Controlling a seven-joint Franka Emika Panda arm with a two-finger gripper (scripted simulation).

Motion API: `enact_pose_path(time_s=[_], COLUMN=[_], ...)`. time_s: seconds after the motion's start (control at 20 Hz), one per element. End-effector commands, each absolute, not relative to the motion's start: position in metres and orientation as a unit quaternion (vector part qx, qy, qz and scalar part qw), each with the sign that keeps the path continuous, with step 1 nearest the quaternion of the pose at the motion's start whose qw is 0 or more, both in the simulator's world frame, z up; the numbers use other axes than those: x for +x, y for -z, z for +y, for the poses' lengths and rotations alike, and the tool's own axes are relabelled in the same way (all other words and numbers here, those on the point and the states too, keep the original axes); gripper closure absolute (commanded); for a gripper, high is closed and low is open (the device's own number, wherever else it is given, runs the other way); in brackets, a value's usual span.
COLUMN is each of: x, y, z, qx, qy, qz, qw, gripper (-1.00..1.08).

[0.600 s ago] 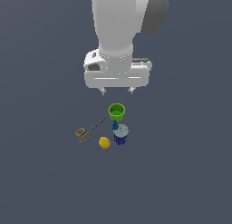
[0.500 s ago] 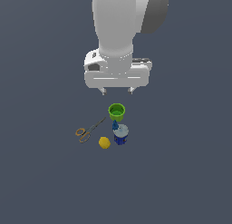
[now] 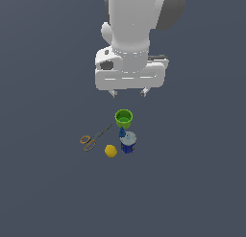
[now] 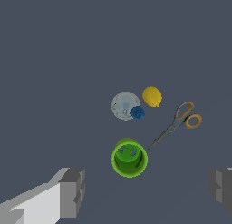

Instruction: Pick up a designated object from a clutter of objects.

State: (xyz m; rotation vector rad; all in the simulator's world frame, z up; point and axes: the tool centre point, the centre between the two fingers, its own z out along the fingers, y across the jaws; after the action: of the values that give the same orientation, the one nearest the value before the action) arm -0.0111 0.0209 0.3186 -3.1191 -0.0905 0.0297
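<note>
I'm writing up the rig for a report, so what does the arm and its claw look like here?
The arm is a glossy white, rounded column with a dark grey patch on its upper joint. Below it sits a wide, boxy white hand block, and the claw ends in two short pale fingers. In the wrist view the fingertips look like blocky grey pads. No cables or markings are visible.

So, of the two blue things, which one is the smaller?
The small blue piece, narrow and knobbly, beside the wider blue can with its silvery lid.
</note>
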Motion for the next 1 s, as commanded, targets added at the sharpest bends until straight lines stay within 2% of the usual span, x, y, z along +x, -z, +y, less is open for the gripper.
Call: enact_pose_path(time_s=[0.0, 0.95], x=[-0.011, 0.002], y=[-0.318, -0.283], z=[0.021, 0.013], qx=[-0.999, -0.991], qy=[-0.010, -0.006], qz=[-0.029, -0.135], qw=[0.010, 0.007], gripper=[-0.92, -0.92])
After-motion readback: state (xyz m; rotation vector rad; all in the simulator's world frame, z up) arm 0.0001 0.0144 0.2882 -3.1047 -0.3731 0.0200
